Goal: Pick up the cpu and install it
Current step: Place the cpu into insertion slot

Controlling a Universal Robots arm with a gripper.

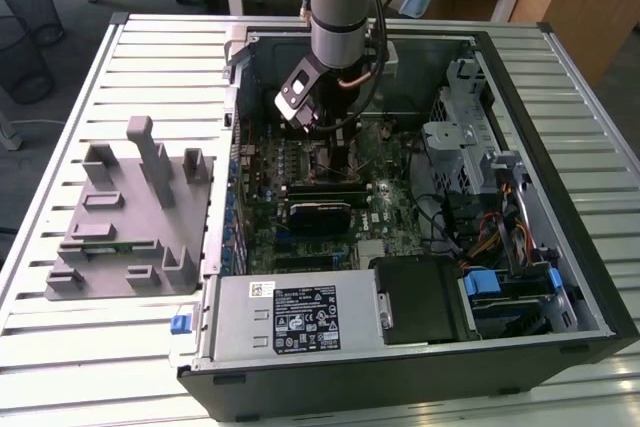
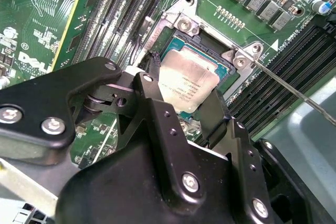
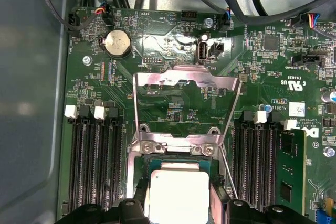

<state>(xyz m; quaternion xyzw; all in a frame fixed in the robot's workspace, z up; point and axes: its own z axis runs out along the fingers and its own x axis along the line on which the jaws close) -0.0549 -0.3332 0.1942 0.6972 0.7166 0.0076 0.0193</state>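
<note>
The arm (image 1: 345,7) is held nearly upright and is lowered from above into the far half of an open computer case (image 1: 590,277), which is laid flat on a ribbed metal table (image 1: 80,347). The gripper (image 2: 181,95) is pointed straight down at the green motherboard (image 3: 173,111). Its black, angular fingers (image 2: 157,114), fastened with silver screws, are seen closed against two opposite edges of the cpu (image 2: 189,80).

The cpu is held between the fingertips directly over the socket (image 2: 207,45), level with it or just above it; whether it is fully seated cannot be told. It is a flat square with a dull silvery top and a thin darker rim, and its teal border is seen around the far side.

The shiny metal retaining frame (image 3: 184,77) is swung open beyond the socket, and a thin wire lever (image 2: 294,90) is seen slanting away beside it. Long black memory slots (image 3: 94,166) with white clips are set on both sides of the socket, and a round coin battery (image 3: 117,43) is mounted farther off on the board.

On the exterior view's left, close beside the case, a grey moulded fixture (image 1: 130,217) with upright blocks is laid on the table.
</note>
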